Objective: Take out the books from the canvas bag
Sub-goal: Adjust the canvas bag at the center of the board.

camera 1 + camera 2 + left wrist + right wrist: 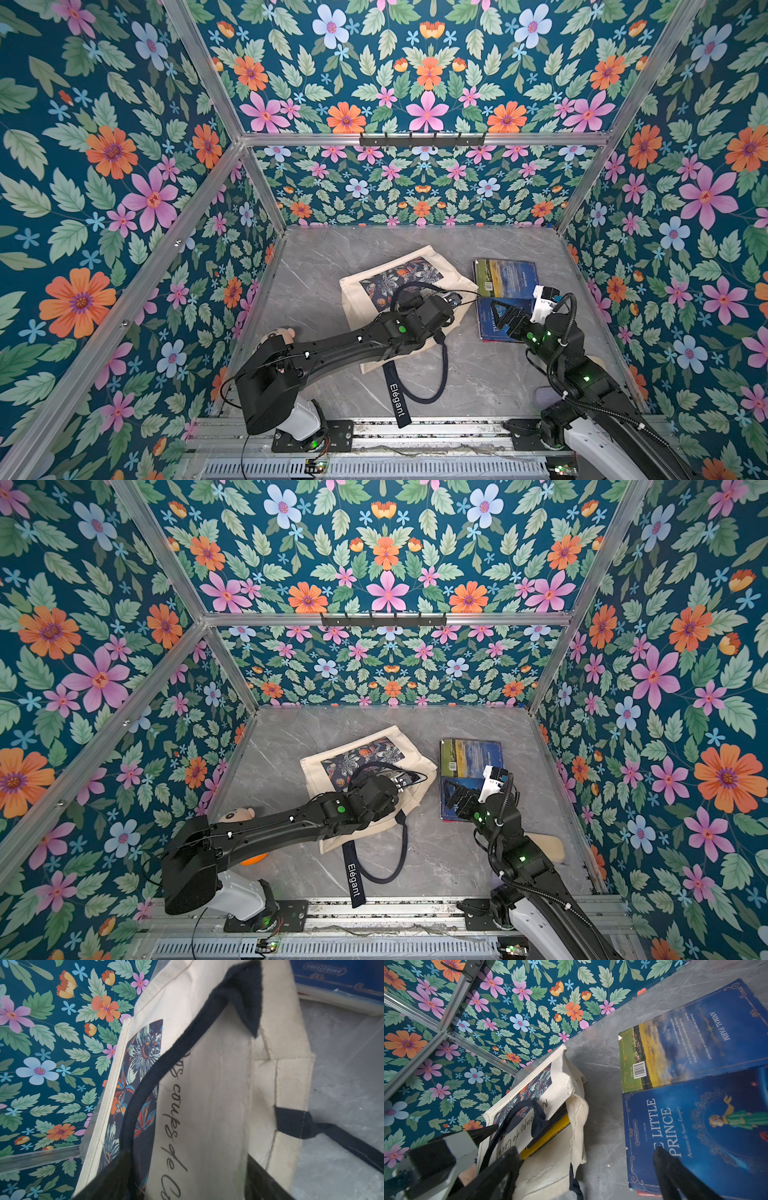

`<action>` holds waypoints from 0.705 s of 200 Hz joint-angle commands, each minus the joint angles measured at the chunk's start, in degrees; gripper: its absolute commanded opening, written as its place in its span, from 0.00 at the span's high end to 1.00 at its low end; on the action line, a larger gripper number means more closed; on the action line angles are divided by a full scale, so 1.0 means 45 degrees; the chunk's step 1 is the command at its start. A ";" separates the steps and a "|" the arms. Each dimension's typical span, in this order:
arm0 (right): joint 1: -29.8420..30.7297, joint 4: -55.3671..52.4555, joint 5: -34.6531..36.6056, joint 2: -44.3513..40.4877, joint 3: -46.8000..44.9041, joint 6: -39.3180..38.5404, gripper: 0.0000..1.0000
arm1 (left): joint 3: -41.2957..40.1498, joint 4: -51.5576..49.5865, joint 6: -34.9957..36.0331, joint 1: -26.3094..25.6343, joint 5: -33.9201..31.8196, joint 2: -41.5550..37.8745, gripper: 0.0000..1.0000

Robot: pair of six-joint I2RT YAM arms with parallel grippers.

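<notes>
Lying flat, canvas bag (353, 307) gapes toward the books (505, 276); left tool (188, 1159) half-spread astride its top panel, right tool (586, 1150) splayed, empty.

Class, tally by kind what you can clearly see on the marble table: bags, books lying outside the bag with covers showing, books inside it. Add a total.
canvas bag: 1
Books outside, covers showing: 2 (Animal Farm, The Little Prince)
Books inside: 1 (yellow book; a dark edge above it is unclear)
Total: 4
</notes>
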 commanded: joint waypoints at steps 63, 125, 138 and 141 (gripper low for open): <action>0.0009 0.1023 -0.0347 0.0174 -0.0161 -0.0368 0.02 | 0.0497 0.0398 0.0128 0.0042 -0.1333 0.0573 0.89; 0.0010 0.2084 -0.1723 0.0693 -0.0281 -0.0846 0.03 | 0.1530 0.1106 0.0399 0.0334 -0.1480 0.0130 1.00; 0.0118 0.2618 -0.2235 0.1126 -0.0295 -0.0758 0.03 | 0.1657 0.1399 0.0575 0.0394 -0.1393 -0.0144 1.00; 0.0186 0.2664 -0.2249 0.1225 -0.0268 -0.0734 0.03 | 0.1671 0.1483 0.0634 0.0405 -0.1420 -0.0193 1.00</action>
